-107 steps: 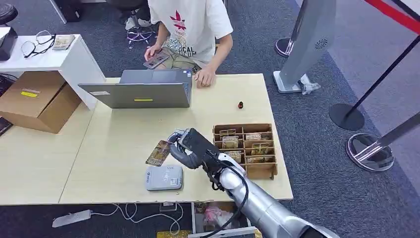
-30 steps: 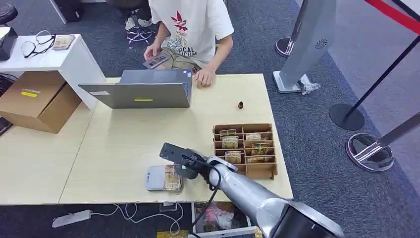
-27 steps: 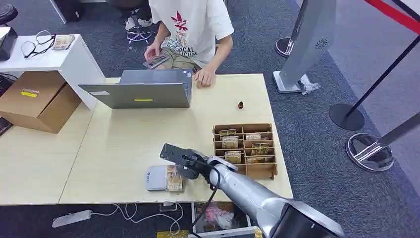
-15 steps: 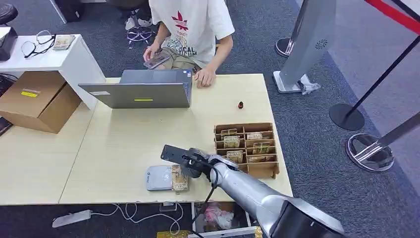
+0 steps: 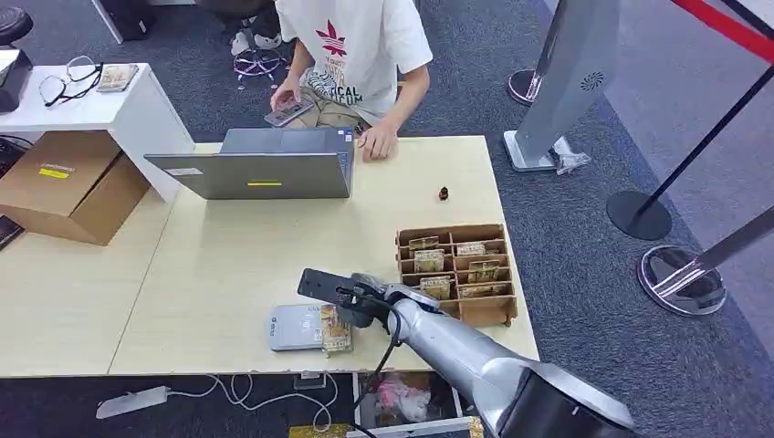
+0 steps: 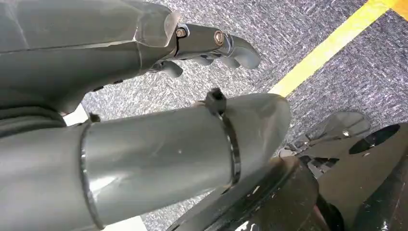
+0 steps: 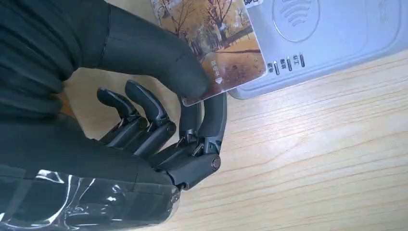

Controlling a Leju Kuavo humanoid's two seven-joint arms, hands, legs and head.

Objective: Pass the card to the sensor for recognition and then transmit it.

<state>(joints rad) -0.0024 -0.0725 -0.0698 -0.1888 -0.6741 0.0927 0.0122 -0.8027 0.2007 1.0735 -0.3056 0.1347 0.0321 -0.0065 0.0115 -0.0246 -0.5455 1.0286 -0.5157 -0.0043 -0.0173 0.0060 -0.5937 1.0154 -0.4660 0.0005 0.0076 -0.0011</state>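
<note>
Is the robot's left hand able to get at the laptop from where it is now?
Probably not. The left hand hangs above carpet, off the table, while the laptop sits at the table's far edge by the person.

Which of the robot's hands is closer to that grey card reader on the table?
The right hand: it holds the card over the card reader. The left hand hangs over carpet floor, away from the table.

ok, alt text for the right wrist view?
The robot's right hand pinches a card printed with autumn trees between thumb and fingers, its far end lying over the edge of a grey card reader. Both are above a light wooden table.
</note>
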